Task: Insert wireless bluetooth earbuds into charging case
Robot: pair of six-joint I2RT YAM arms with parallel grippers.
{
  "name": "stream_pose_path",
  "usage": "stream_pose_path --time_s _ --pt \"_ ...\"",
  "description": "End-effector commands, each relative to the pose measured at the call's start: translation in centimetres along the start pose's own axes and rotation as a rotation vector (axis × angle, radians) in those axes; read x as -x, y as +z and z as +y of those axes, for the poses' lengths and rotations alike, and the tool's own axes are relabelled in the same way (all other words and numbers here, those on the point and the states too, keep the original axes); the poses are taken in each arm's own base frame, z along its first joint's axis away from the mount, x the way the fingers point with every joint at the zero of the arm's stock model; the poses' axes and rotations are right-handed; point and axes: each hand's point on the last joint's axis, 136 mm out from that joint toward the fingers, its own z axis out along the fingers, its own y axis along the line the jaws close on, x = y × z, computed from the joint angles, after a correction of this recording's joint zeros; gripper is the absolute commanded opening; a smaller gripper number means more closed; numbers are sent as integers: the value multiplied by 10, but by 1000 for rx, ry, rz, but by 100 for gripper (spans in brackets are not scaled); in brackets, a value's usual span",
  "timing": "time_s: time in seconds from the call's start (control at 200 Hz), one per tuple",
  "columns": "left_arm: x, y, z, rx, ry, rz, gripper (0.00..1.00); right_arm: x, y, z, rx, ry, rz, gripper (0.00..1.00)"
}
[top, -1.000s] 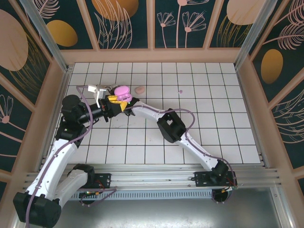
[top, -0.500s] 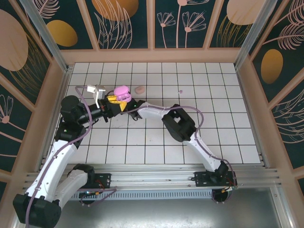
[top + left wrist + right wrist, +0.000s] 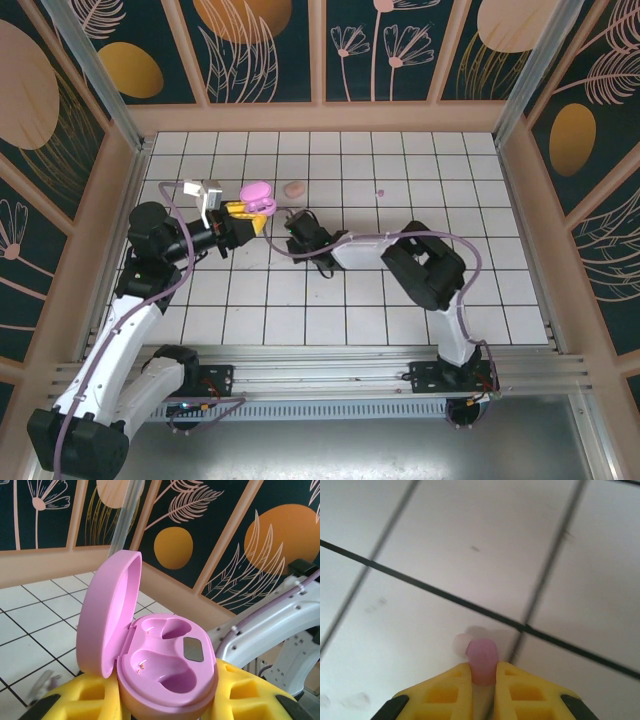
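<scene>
Earbud (image 3: pixel 481 656) sits pinched at the very tips of the right gripper (image 3: pixel 482 672) and may slip out; left gripper (image 3: pixel 241 217) clamps the open case (image 3: pixel 165 675), sockets empty

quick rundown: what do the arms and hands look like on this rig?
Left arm and right arm match: white tubular links, bulky black joint housings, and a lilac cable looped along each. Left hand and right hand have yellow fingers with moulded rectangular pockets and black bases. No markings legible.
</scene>
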Motion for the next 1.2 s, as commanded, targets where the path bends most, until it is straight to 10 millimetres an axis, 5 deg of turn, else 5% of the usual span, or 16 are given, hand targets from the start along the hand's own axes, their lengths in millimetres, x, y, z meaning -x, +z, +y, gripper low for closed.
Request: stream_pose_path --time_s 0.0,0.175,0.32,0.47,0.761,1.041,1.196 --pt "-9 4 10 2 -3 20 16 -27 -12 -41 -78 127 87 14" --pt "-19 9 18 -6 -31 32 16 -35 -33 -61 -72 245 139 23" --pt "-23 11 22 -6 -44 40 15 -23 -47 -64 -59 302 148 37" --pt "-27 11 26 3 -49 41 15 -9 -60 -65 -56 326 145 41" --pt "-38 13 32 5 -62 59 15 11 -83 -67 -2 407 116 38" --pt "-50 19 35 -6 -80 66 14 9 -73 -54 101 420 168 26" --pt "-54 22 36 -9 -90 73 14 9 -53 -66 18 393 208 21"
